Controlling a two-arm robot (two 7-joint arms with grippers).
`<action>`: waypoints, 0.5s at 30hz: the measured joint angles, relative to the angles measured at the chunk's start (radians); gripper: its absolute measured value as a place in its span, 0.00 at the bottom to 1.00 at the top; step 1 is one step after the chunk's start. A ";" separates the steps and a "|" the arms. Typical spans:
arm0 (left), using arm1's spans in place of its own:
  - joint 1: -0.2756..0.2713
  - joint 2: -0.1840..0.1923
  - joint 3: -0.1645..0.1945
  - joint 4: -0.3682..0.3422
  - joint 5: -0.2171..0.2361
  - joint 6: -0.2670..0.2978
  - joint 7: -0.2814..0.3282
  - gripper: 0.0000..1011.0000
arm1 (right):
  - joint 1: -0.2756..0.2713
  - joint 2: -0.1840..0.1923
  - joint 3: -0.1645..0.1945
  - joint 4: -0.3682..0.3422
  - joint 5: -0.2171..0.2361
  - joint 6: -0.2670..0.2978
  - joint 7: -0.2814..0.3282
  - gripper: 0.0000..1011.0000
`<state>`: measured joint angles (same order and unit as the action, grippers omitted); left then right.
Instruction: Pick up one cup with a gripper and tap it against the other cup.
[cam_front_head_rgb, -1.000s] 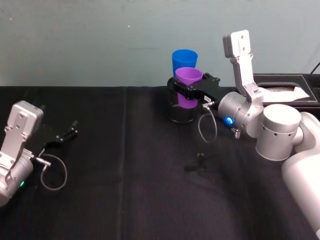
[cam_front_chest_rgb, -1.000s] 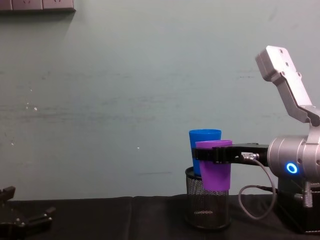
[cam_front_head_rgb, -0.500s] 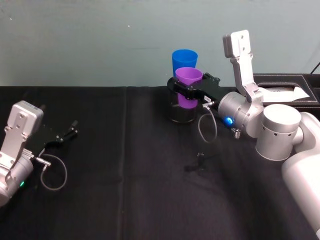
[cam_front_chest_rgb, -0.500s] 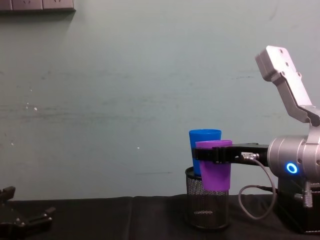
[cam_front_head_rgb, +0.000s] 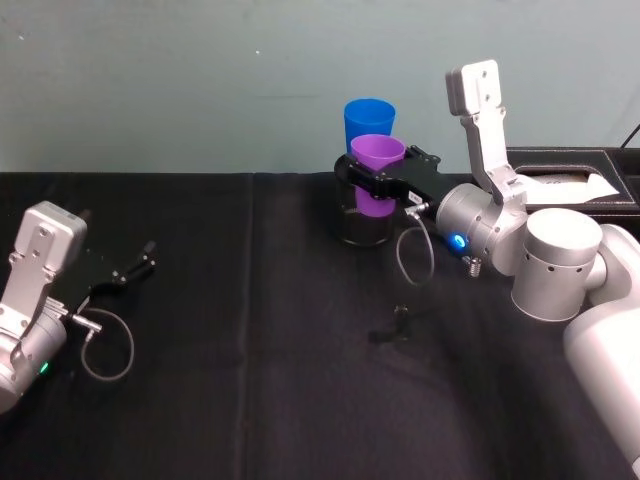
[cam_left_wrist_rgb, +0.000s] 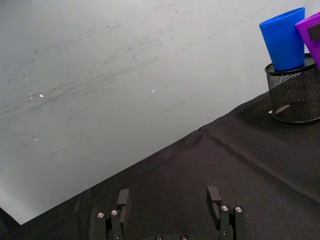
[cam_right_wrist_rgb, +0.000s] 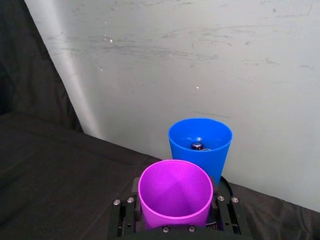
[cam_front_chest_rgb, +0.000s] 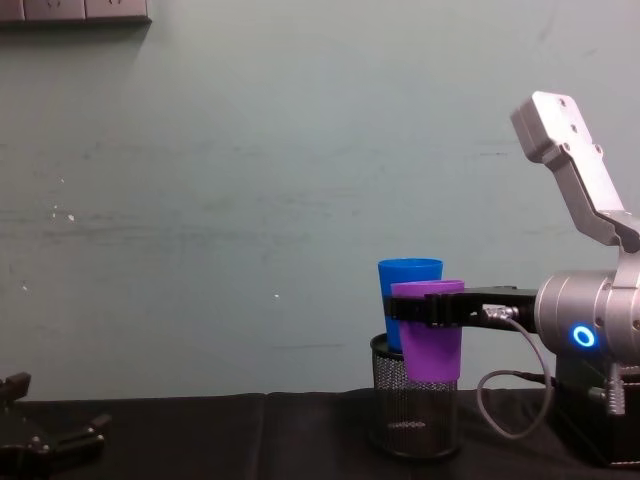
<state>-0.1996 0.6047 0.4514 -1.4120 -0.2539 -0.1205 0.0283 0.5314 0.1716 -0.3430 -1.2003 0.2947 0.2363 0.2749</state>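
Observation:
My right gripper (cam_front_head_rgb: 375, 183) (cam_front_chest_rgb: 425, 308) (cam_right_wrist_rgb: 175, 222) is shut on the purple cup (cam_front_head_rgb: 377, 175) (cam_front_chest_rgb: 432, 335) (cam_right_wrist_rgb: 175, 195) and holds it upright in the air, above the near side of a black wire-mesh pen holder (cam_front_head_rgb: 362, 222) (cam_front_chest_rgb: 413, 410). The blue cup (cam_front_head_rgb: 369, 122) (cam_front_chest_rgb: 408, 305) (cam_right_wrist_rgb: 201, 142) (cam_left_wrist_rgb: 285, 37) stands in that holder, right behind the purple one; whether the two touch I cannot tell. A small dark object lies inside the blue cup. My left gripper (cam_front_head_rgb: 135, 270) (cam_left_wrist_rgb: 170, 200) (cam_front_chest_rgb: 45, 440) rests open low at the table's left, with nothing between its fingers.
A black cloth (cam_front_head_rgb: 250, 350) covers the table, with a pale green wall (cam_front_chest_rgb: 250, 200) behind. A black box with white paper (cam_front_head_rgb: 575, 180) sits at the back right. A small dark item (cam_front_head_rgb: 395, 325) lies on the cloth in front of the holder.

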 joint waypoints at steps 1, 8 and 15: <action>0.000 0.000 0.000 0.000 0.000 0.000 0.000 0.99 | 0.000 0.000 0.000 0.000 0.000 0.000 0.000 0.73; 0.000 0.000 0.000 0.000 0.000 0.000 0.000 0.99 | 0.000 0.000 0.000 0.000 0.000 0.000 0.000 0.73; 0.000 0.000 0.000 0.000 0.000 0.000 0.000 0.99 | 0.000 0.000 0.000 0.000 0.000 0.000 0.000 0.73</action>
<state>-0.1996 0.6047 0.4514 -1.4120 -0.2539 -0.1206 0.0283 0.5314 0.1716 -0.3430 -1.2003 0.2946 0.2363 0.2749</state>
